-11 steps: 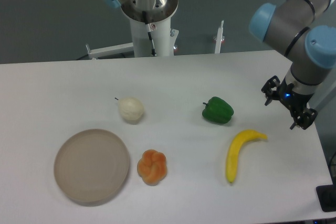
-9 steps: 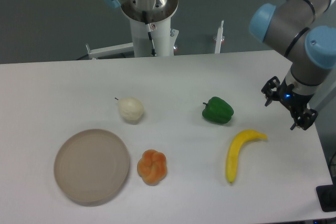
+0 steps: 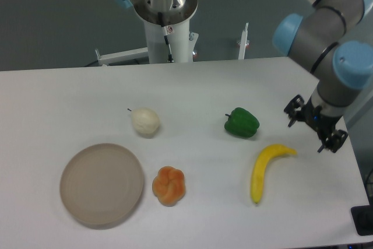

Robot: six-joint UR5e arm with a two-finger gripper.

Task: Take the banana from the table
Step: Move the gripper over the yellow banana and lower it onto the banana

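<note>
The yellow curved banana (image 3: 264,169) lies on the white table (image 3: 192,91) at the right front, its upper tip pointing right. My gripper (image 3: 310,129) hangs over the table's right edge, just right of and slightly above the banana's upper tip. Its two black fingers are spread apart and hold nothing. It is apart from the banana.
A green pepper (image 3: 241,123) sits left of the gripper, above the banana. A white pear-like fruit (image 3: 144,121), an orange lobed fruit (image 3: 169,185) and a round beige plate (image 3: 102,185) are on the left half. The arm's base column (image 3: 166,21) stands behind the table.
The gripper has shifted a little to the left and down, closer to the banana's upper tip. The objects have not moved.
</note>
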